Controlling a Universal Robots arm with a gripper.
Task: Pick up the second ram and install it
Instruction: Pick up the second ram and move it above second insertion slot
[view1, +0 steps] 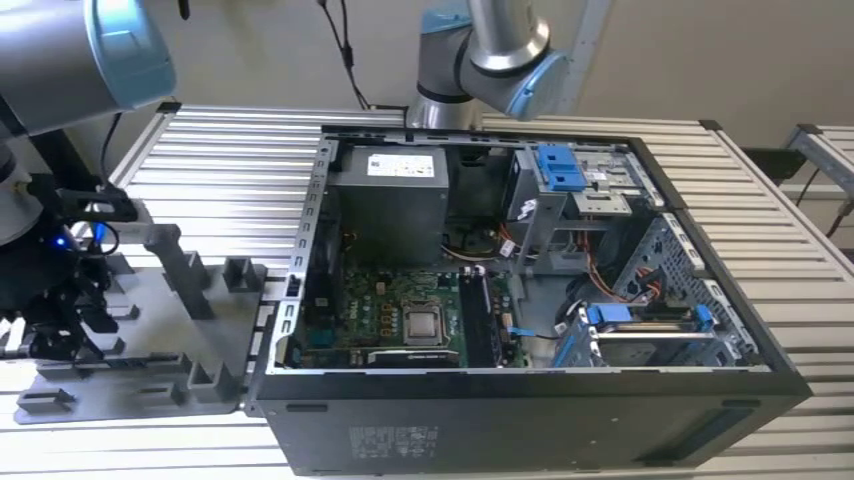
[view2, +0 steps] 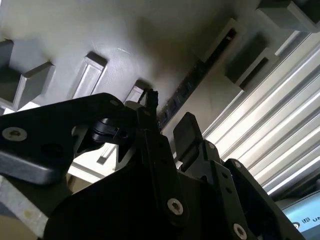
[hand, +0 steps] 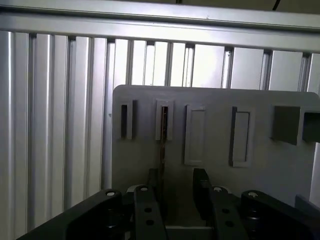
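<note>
While the second ram (hand: 163, 145) stands edge-on in the fixture plate (hand: 215, 100), the tool (hand: 176, 187) straddles it, jaws apart: pick-up step, I judge; closing calls for centring.

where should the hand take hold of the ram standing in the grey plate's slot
Pinch the ram across its two flat faces at its free long edge, coming straight down onto the fixture plate. It stands on edge in a narrow slot, with its upper band exposed. The open hand lines up that way, a finger on each side.
</note>
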